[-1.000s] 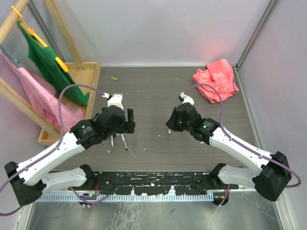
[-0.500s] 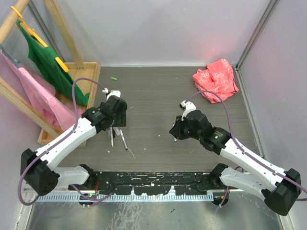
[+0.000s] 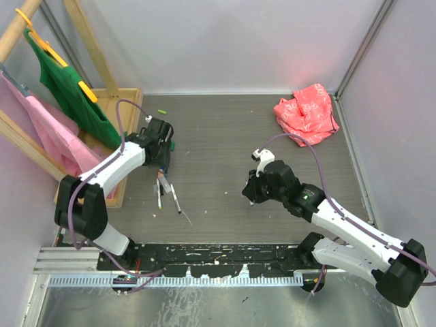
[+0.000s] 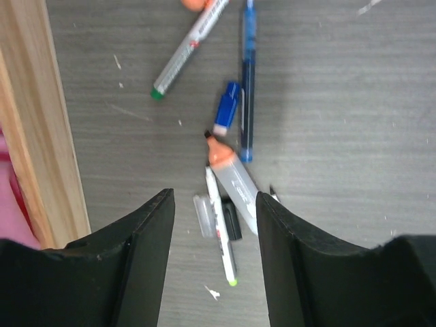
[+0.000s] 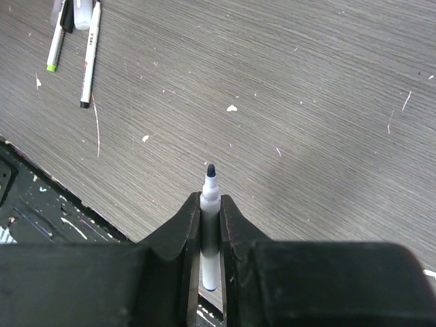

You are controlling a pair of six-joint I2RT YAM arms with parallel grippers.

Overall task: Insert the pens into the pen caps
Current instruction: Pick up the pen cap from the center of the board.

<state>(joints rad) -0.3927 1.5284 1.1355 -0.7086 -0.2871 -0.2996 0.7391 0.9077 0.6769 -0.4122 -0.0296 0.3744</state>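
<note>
Several pens lie loose under my left gripper [image 4: 212, 204]: a grey marker with an orange tip [image 4: 234, 176], a slim white pen with a lime tip [image 4: 221, 235], a blue pen [image 4: 246, 82] and a white pen with a green end [image 4: 185, 53]. Among them lie a blue cap [image 4: 227, 110], a clear cap [image 4: 202, 215] and a black cap [image 4: 232, 219]. That gripper hangs open above the slim pen and grips nothing. My right gripper [image 5: 210, 204] is shut on a white pen with a dark tip [image 5: 210, 182], held above the bare table [image 3: 225, 143].
A wooden rack base [image 4: 41, 129] runs close beside the left finger. Green and pink cloths [image 3: 68, 88] hang at the far left. A red cloth [image 3: 308, 112] lies at the back right. A small green piece [image 3: 162, 111] rests near the back. Two pens [image 5: 90, 54] lie left of the right gripper.
My left arm has swung back and left over the loose pens, and its jaws have narrowed. The right arm has drawn slightly nearer, still holding its pen.
</note>
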